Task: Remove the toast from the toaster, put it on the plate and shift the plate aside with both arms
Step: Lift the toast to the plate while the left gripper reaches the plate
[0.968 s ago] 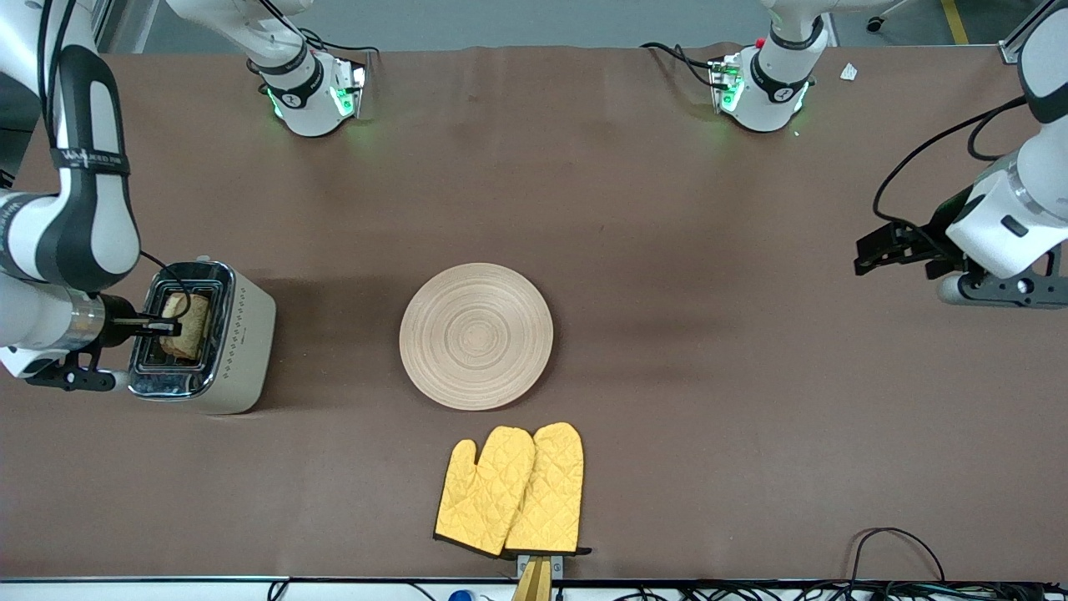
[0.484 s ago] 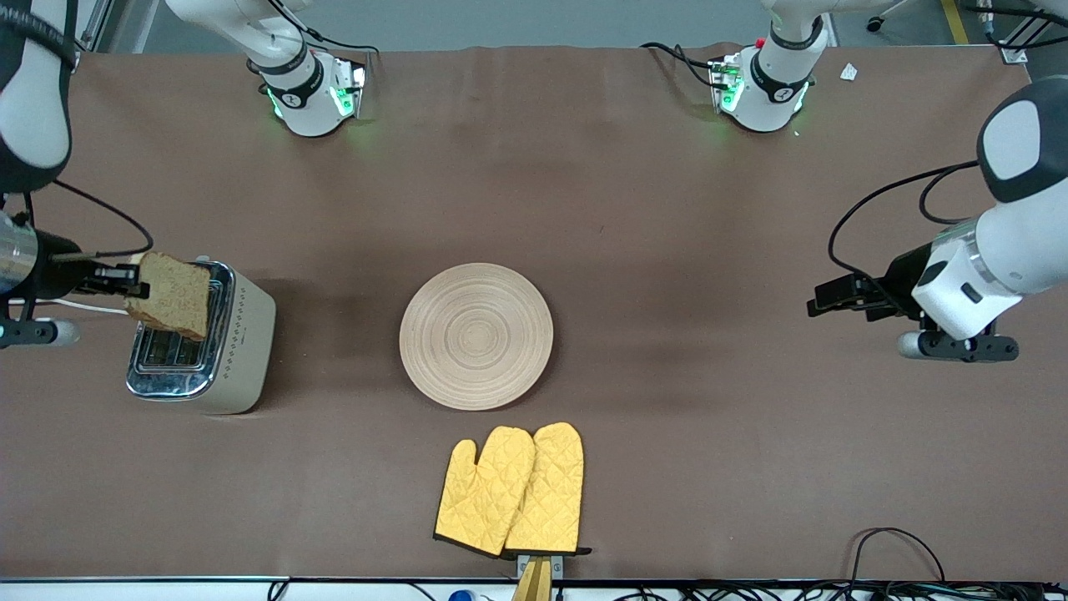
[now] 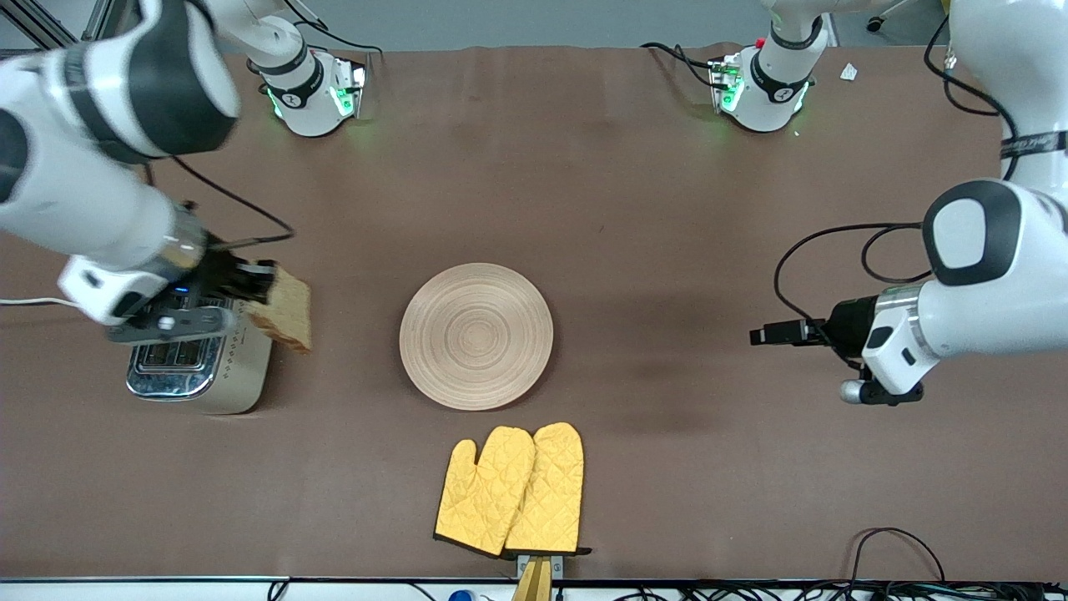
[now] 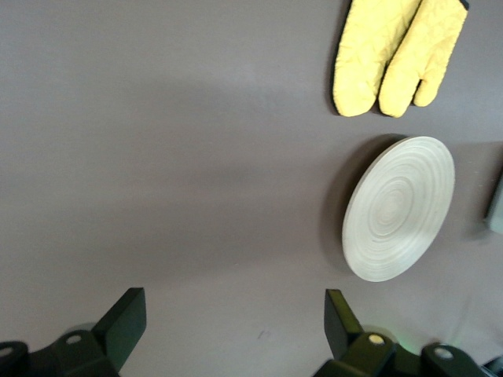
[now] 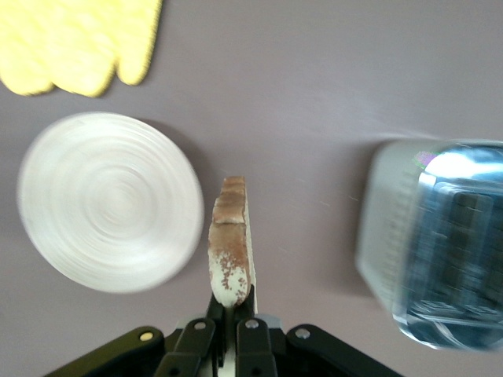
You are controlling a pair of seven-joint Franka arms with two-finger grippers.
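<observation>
My right gripper (image 3: pixel 260 292) is shut on the toast (image 3: pixel 286 310), a speckled light brown slice held up in the air over the toaster's plate-side edge. In the right wrist view the toast (image 5: pixel 229 245) stands on edge between the fingers of that gripper (image 5: pixel 233 302). The pale wooden plate (image 3: pixel 476 335) lies flat at the table's middle, bare, and shows again in both wrist views (image 5: pixel 110 212) (image 4: pixel 398 207). My left gripper (image 3: pixel 761 335) hangs open over bare table toward the left arm's end, well apart from the plate; its fingers (image 4: pixel 126 320) hold nothing.
A steel-topped cream toaster (image 3: pixel 200 367) stands at the right arm's end of the table. Two yellow oven mitts (image 3: pixel 513 489) lie nearer the front camera than the plate. Cables (image 3: pixel 901 542) trail at the table's front edge.
The right gripper lifted the toast out of the toaster and has carried it toward the plate. The left gripper has moved in toward the plate and lower.
</observation>
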